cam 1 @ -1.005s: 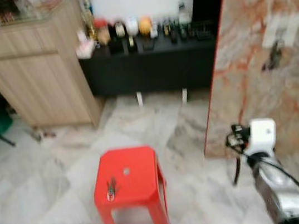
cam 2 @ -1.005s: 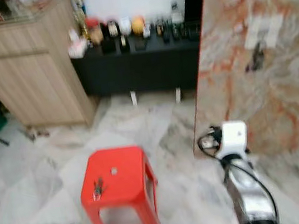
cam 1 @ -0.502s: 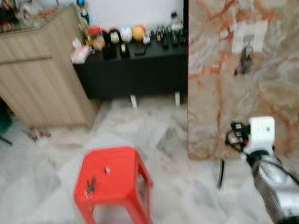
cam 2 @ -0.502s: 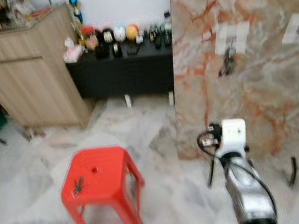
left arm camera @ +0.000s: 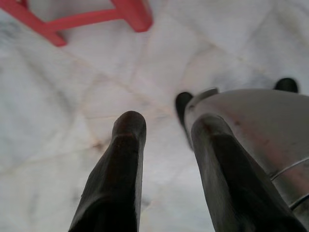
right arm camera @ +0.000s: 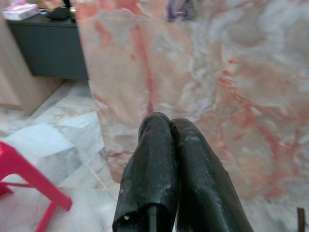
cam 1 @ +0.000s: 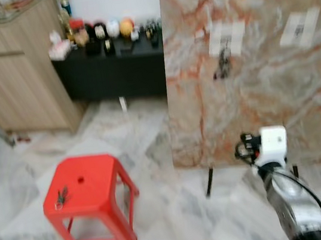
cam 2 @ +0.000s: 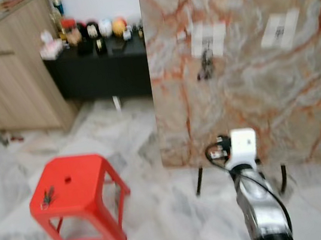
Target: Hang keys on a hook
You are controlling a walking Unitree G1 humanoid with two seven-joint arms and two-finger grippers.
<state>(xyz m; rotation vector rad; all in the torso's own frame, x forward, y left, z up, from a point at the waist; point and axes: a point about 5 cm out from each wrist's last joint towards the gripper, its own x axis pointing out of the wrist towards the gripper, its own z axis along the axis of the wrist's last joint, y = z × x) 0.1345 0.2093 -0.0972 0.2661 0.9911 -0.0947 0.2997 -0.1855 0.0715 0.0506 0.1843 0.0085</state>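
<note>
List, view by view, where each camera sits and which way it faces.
Head stereo pair: looks down at the red plastic stool, the keys on it and the marble-patterned board; the right arm shows.
Left wrist: faces the marble floor past open left gripper.
Right wrist: faces the board past shut right gripper.
Shared: board, stool.

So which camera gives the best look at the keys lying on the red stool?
The left eye view: the keys lie on the red stool, near its left edge. The right eye view shows the same, at about the same size. The wrist views catch bits of the stool's legs.
</note>
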